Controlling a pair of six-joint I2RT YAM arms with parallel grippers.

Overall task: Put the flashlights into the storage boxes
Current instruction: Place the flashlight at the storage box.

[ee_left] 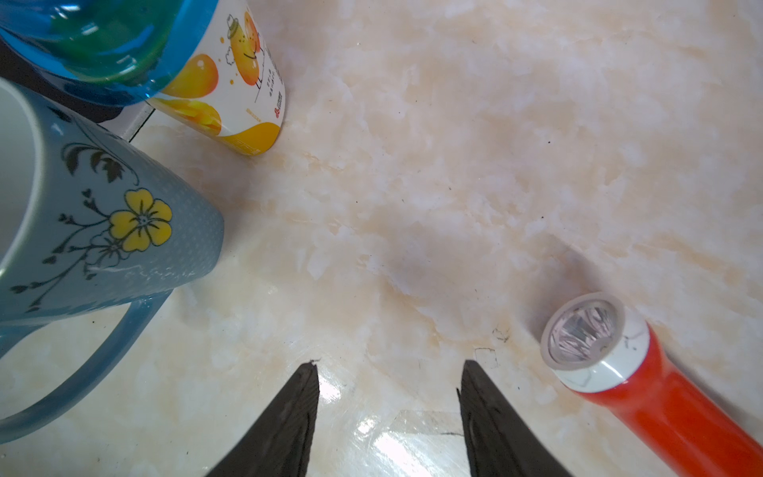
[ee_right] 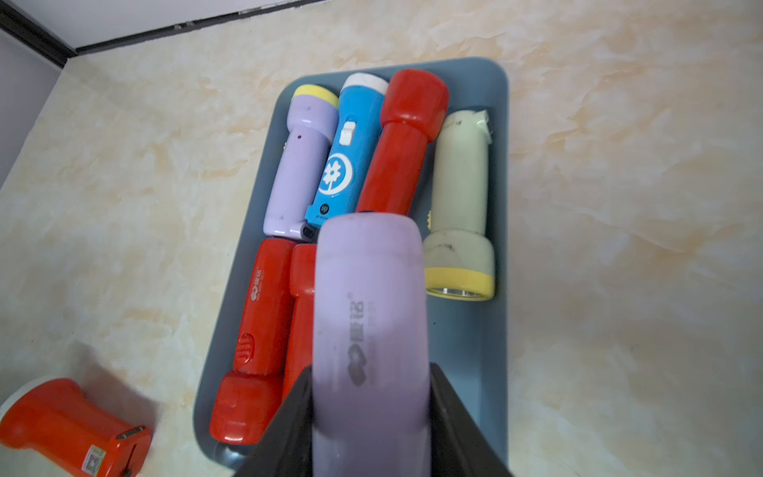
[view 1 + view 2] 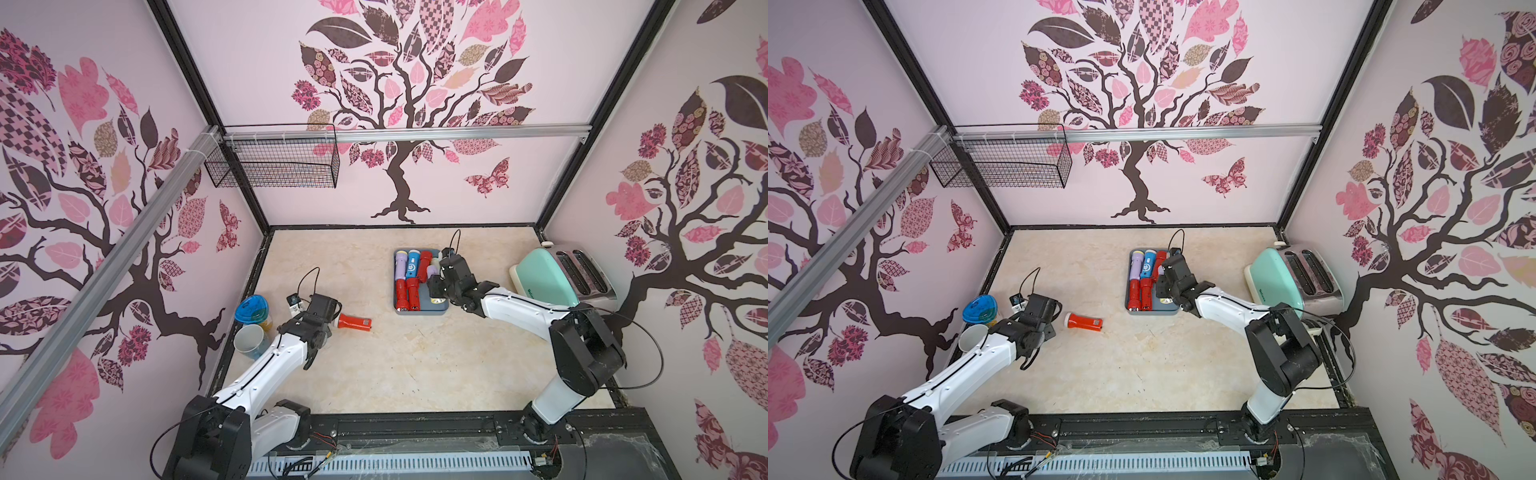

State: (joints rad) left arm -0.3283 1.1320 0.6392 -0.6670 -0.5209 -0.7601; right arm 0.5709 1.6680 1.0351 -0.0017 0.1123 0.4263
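The right gripper (image 2: 371,371) is pinching a lilac flashlight (image 2: 367,289) by its body, holding it over the grey-blue tray (image 2: 466,351). Inside the tray, six flashlights (image 2: 351,153) are lying: one lilac, one blue, one pale green and three red. The left gripper (image 1: 389,367) is hovering over the tabletop (image 1: 454,165) with its jaws spread and nothing between them. A fourth red flashlight (image 1: 660,404) is lying on the tabletop just beside it, well apart from the tray
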